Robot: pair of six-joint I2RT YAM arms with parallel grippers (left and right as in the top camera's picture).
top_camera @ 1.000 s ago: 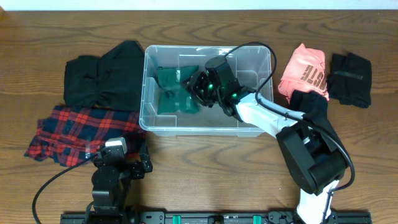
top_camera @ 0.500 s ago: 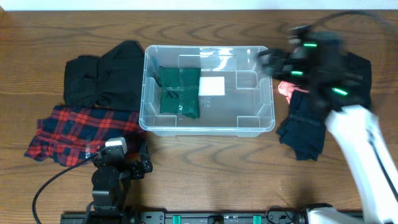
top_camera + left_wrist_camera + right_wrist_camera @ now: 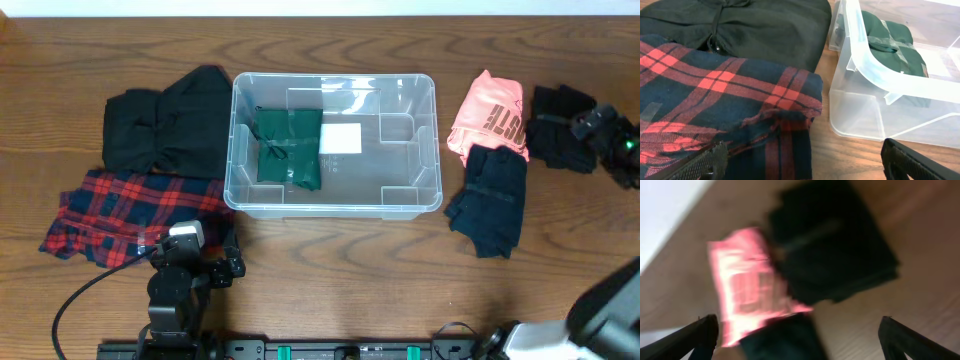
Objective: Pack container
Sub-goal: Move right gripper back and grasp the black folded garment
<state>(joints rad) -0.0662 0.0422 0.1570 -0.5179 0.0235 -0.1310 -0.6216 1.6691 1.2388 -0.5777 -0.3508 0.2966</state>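
Surface (image 3: 330, 290): brown wood with a bold wavy grain and a matte finish; a pale strip (image 3: 300, 7) runs beyond its far edge, and nothing more of the room shows. Container (image 3: 332, 207) stands mid-surface, long side toward the arms: clear, glossy plastic, rectangular with rounded corners, a thick rim and moulded inner ledges. A white rectangular label (image 3: 341, 138) sits on its base. In its left half lies a folded green garment (image 3: 288, 148), soft matte fabric with a strap across it. Left of the container lies a black garment (image 3: 165, 125), rumpled; nearer the arms is a red-and-dark plaid cloth (image 3: 125, 212), woven, with a frayed edge, just beside the container's front left corner. To the right, apart from the container: a pink garment (image 3: 488, 110) with dark lettering, a navy garment (image 3: 488, 200) overlapping its near edge, and a second black garment (image 3: 558, 125) further right. Left end effector (image 3: 807, 162) is low over the plaid cloth's edge, fingers spread wide, gripping nothing. Right end effector (image 3: 800, 337) is above the right-hand garments, its view blurred, fingers spread apart and empty
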